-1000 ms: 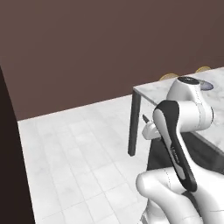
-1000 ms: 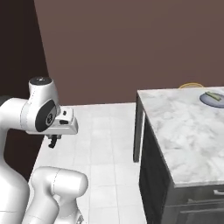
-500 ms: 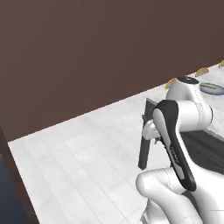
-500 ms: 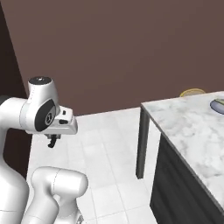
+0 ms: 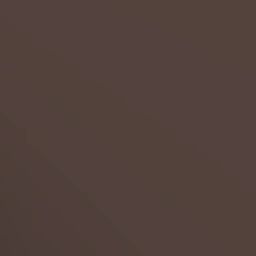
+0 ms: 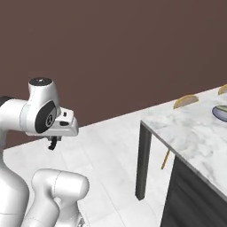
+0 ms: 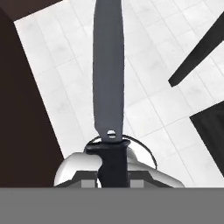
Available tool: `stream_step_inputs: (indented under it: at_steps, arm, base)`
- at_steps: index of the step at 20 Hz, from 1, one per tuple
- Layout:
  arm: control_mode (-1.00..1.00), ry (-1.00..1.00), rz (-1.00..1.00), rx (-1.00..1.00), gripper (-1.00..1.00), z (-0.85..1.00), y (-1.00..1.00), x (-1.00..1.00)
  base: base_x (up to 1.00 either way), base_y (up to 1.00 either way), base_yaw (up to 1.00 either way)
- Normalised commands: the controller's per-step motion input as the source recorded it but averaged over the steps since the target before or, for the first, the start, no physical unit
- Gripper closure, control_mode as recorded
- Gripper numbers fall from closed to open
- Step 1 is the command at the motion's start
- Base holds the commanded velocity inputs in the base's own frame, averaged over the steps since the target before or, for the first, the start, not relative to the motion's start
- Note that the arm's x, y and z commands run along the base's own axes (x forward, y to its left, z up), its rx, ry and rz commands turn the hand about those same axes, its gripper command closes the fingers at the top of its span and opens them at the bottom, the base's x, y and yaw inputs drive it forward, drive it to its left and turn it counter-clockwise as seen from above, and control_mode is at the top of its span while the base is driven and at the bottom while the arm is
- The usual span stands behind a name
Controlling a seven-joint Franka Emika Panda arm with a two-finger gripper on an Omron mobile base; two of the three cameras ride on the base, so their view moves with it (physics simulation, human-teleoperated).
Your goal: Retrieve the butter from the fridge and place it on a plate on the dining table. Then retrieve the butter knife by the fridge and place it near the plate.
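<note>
The slim butter knife (image 7: 109, 70), a smooth grey blade on a black handle, is sticking sideways out of the pincer (image 7: 112, 168), which is clamping the handle above pale square floor tiles (image 7: 144, 65). In the right base view the white, grey-veined marble desk (image 6: 186, 133) is carrying what is probably the round bluish-grey plate (image 6: 220, 113) at its far right edge.

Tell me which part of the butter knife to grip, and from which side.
Grip the butter knife by its black handle, coming from above, across the handle, with a finger on each side. The end effector holds it that way now: the handle is short and thick, while the long grey blade tapers thin and points away.
</note>
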Motion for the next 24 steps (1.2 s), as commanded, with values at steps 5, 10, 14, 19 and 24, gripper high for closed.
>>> stream_step_inputs:
  at_steps: [5, 10, 14, 19, 24]
  arm:
    - [1.00, 0.00, 0.00, 0.00, 1.00, 0.00, 0.00, 0.00]
    - [1.00, 0.00, 0.00, 0.00, 1.00, 0.00, 0.00, 0.00]
    - [1.00, 0.00, 0.00, 0.00, 1.00, 0.00, 0.00, 0.00]
    - [1.00, 0.00, 0.00, 0.00, 1.00, 0.00, 0.00, 0.00]
    - [1.00, 0.00, 0.00, 0.00, 1.00, 0.00, 0.00, 0.00]
  base:
    - [0.97, 1.00, -0.44]
    - [0.95, 1.00, -0.50]
    - [1.00, 1.00, -0.52]
    - [1.00, 1.00, -0.52]
    - [0.94, 0.98, -0.57]
